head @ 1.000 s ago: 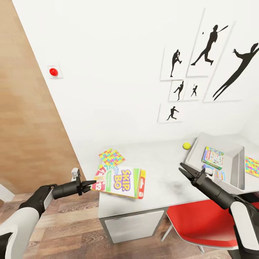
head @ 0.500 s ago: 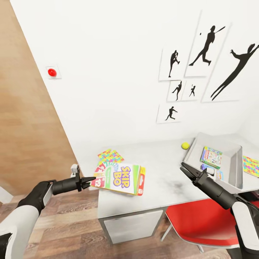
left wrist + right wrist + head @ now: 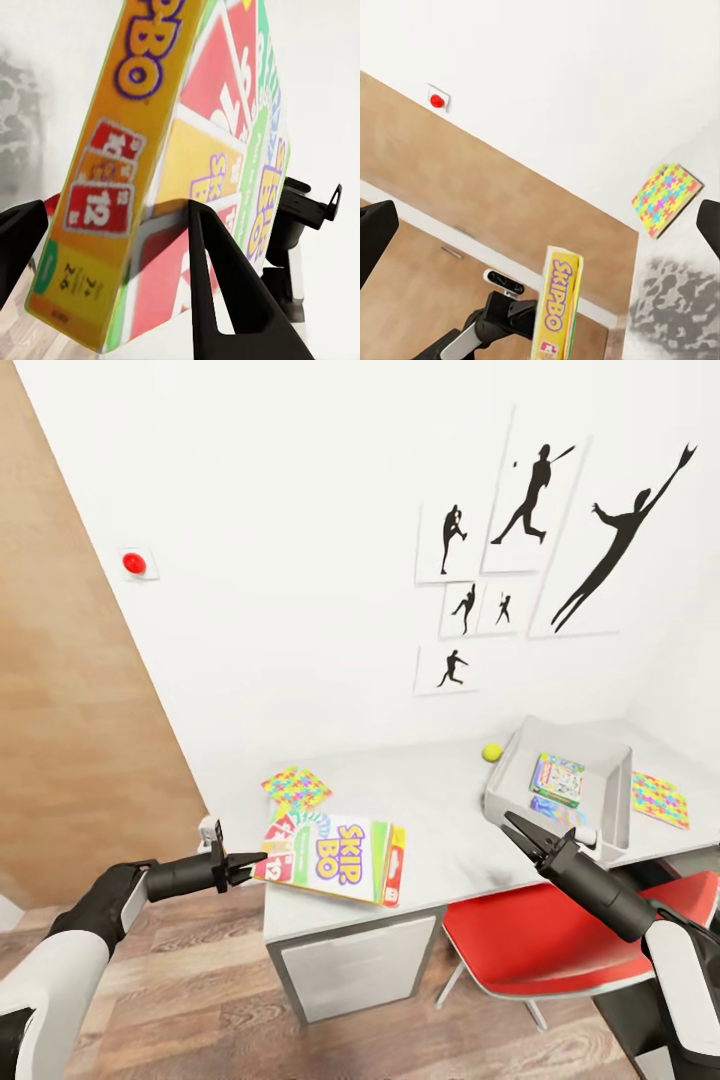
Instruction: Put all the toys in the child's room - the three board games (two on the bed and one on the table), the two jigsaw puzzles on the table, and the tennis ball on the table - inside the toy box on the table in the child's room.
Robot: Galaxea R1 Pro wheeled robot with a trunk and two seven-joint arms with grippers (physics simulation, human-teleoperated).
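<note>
Counting 2 jigsaw puzzles [image 3: 297, 787], 1 tennis ball [image 3: 491, 752].

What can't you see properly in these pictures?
- Blue board game in the toy box, head view: partly hidden by the right gripper.
- SKIP-BO box, left wrist view: cut off at the top edge, so its lettering is incomplete.
- Red chair, head view: partly hidden under the table.
- Green-edged game, head view: print too small to read.

Head view high above the table [image 3: 440, 840]; left wrist view close on the SKIP-BO box [image 3: 172, 180], right wrist view wider.
</note>
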